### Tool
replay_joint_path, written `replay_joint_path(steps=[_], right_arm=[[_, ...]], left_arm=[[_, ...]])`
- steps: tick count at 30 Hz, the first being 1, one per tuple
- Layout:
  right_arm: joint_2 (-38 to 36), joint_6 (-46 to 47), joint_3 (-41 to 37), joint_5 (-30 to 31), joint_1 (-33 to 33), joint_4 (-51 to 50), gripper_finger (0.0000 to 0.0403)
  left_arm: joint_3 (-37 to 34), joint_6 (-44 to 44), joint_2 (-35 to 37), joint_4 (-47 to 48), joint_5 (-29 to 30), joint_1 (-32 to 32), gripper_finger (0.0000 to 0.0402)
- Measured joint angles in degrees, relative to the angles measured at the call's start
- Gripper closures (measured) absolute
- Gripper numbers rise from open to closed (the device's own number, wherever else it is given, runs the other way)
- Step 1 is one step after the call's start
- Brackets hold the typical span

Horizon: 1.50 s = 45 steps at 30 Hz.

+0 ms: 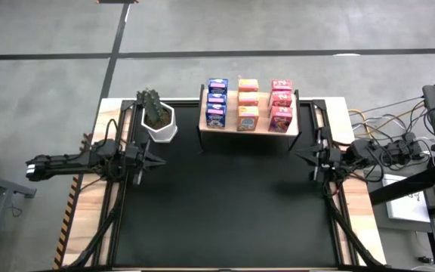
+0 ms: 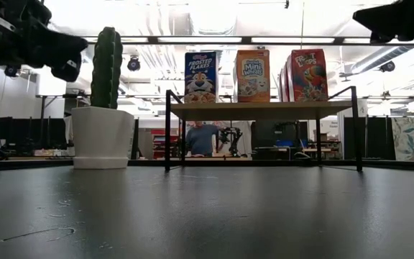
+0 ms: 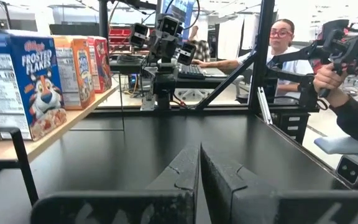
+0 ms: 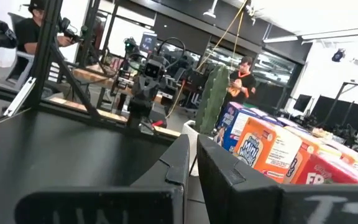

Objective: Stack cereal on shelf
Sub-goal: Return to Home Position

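Note:
The cereal stands upright on the shelf (image 1: 231, 115) at the table's far middle, in three rows: blue boxes (image 1: 217, 103), orange boxes (image 1: 248, 104) and red boxes (image 1: 281, 104). In the low view the front boxes (image 2: 253, 75) rest on the wooden board (image 2: 264, 110). My left gripper (image 1: 158, 160) hovers shut and empty at the left, in front of the plant pot, its fingers (image 3: 185, 168) pointing level across the mat. My right gripper (image 1: 294, 156) hovers shut and empty at the right, near the shelf's right end; its fingertips (image 4: 180, 158) are together.
A white pot with a cactus (image 1: 159, 121) stands left of the shelf, just beyond my left gripper. The black mat (image 1: 225, 204) spreads between both arms. Cables and gear (image 1: 399, 151) lie off the table's right side. People (image 3: 284, 37) sit beyond the table.

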<state>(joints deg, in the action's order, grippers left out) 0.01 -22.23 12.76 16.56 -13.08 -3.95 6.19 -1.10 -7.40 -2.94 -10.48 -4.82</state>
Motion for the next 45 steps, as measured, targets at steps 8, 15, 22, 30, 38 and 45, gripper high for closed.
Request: replay_joint_path(steps=[8, 15, 22, 30, 38, 45], right_arm=[[-0.02, 3.47, -3.2, 1.55, 0.0, -0.06, 0.0381], [-0.03, 9.21, -10.71, 5.76, 0.11, 3.79, 0.0381], [1.27, 8.8, -12.05, 9.1, 0.18, 7.68, 0.0381], [1.28, 12.71, -12.05, 12.59, 0.37, 7.72, 0.0381], [1.57, 3.57, -12.07, 12.61, 0.37, 7.68, 0.0381], [1.57, 0.74, -12.09, 12.15, 0.37, 7.7, 0.0381]], left_arm=[[-5.61, -0.58, -0.04, -6.36, 0.0, 0.0, 0.0401], [-5.56, -1.05, -0.26, -6.54, 0.0, -0.04, 0.0402], [-5.58, -0.09, -0.45, -6.1, 0.09, -0.04, 0.0402], [-5.58, -0.07, -0.62, -6.03, 3.92, -0.07, 0.0402], [-5.61, -0.47, -1.53, -6.04, 4.0, -0.06, 0.0402], [-5.63, 2.14, -1.73, -6.73, 4.0, -0.06, 0.0402]])
